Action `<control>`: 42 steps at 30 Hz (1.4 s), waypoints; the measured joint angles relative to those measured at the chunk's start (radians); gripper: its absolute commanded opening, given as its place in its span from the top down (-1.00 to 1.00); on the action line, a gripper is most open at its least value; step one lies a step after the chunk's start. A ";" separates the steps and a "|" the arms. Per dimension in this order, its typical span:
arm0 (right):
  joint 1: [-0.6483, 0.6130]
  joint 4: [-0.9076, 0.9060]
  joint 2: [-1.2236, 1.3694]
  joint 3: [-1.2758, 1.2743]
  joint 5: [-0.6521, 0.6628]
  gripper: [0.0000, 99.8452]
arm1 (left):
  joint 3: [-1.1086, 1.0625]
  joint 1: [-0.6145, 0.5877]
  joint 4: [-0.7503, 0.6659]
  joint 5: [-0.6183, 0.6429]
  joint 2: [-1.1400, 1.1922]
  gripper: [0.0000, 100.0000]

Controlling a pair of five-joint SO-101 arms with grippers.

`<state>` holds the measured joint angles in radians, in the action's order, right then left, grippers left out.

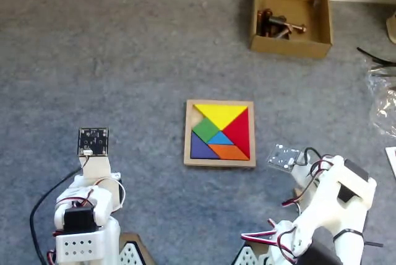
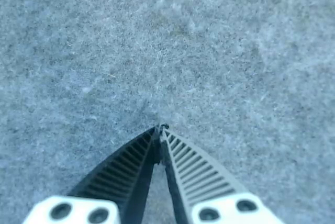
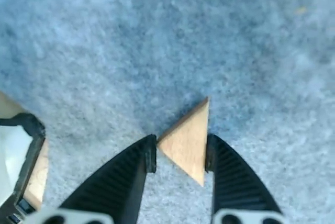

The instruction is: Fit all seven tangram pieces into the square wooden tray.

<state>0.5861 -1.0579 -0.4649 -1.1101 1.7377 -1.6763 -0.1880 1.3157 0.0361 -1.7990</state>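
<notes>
Closest to the right wrist camera, we record the right gripper (image 3: 180, 148) closed on a plain wooden triangle (image 3: 187, 130), one finger against each of two sides, above the grey felt of the table (image 3: 104, 41). We cannot tell whether the piece rests on the felt. We note the left gripper (image 2: 159, 129) fully closed, its tips meeting, over bare felt.

From the high view, the left arm (image 1: 83, 212) stands at the near left and the right arm (image 1: 331, 203) at the near right, close to the tray's near right corner. The square wooden tray (image 1: 188, 135) lies at the table's middle. Within it we count six coloured pieces: yellow triangle (image 1: 221, 115), red triangle (image 1: 240, 132), green square (image 1: 205, 130), small blue triangle (image 1: 219, 138), dark blue piece (image 1: 201, 147), orange piece (image 1: 228, 151). Its far left corner shows bare wood colour. A cardboard box (image 1: 289, 47) holding metal parts (image 1: 278, 26) stands at the far right, well apart from the tray.
</notes>
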 measured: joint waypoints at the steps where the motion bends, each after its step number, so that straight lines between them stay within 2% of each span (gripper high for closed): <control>1: 0.000 0.000 0.000 0.000 0.000 0.75 | 0.000 0.000 0.000 0.000 0.000 0.99; 8: 0.000 0.000 0.000 0.000 0.000 0.77 | 0.000 0.000 0.000 0.000 0.000 0.99; 14: 0.000 0.000 0.000 -0.005 0.000 0.99 | 0.000 0.000 0.000 0.000 0.000 0.99; 25: 0.000 0.000 0.002 -0.009 -0.018 0.99 | 0.000 0.000 0.000 0.000 0.000 0.99; 30: -0.038 -0.002 0.011 0.008 -0.183 0.99 | 0.000 0.000 0.000 0.000 0.000 0.99; 42: -0.252 -0.008 0.012 0.127 -0.695 0.99 | 0.000 0.000 0.000 0.000 0.000 0.99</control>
<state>0.3345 -1.0656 -0.4526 -0.9828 1.0426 -1.6763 -0.1880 1.3157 0.0361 -1.7990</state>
